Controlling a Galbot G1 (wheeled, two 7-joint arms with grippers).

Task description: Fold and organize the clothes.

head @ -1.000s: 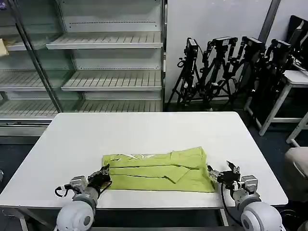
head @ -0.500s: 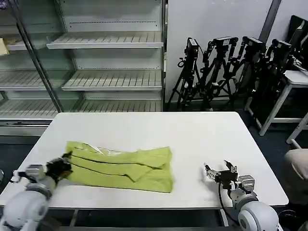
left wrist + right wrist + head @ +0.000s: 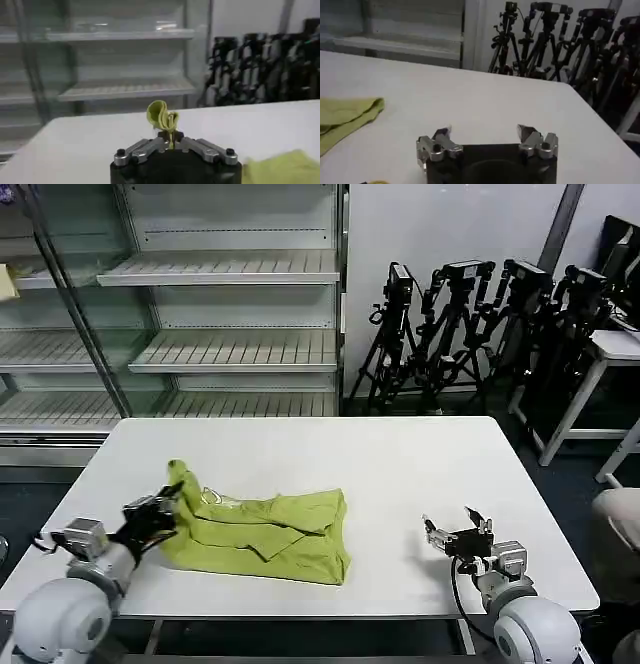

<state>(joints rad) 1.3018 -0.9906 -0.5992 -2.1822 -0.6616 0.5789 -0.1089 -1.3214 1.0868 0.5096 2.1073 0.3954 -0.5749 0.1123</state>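
T-shirt [image 3: 265, 529]: lime, short-sleeved, lying folded in a bunched band in the lower left-centre of the head view, on the white table [image 3: 400, 474]; its left end is lifted off the surface into a small peak.
Left gripper [image 3: 160, 519]: lower left of the head view, at the T-shirt's left end; fingers closed on a pinch of the fabric, which in the left wrist view stands up as a curled tuft [image 3: 162, 116] just above the jaws.
Right gripper [image 3: 455, 534]: lower right of the head view, low over bare table, well apart from the T-shirt's right edge; fingers spread wide, holding nothing.
T-shirt edge, right wrist view [image 3: 347, 117]: at the left of the frame, clear of the fingers.
Background: shelving [image 3: 220, 304] upper left; tripods [image 3: 480, 324] upper right.
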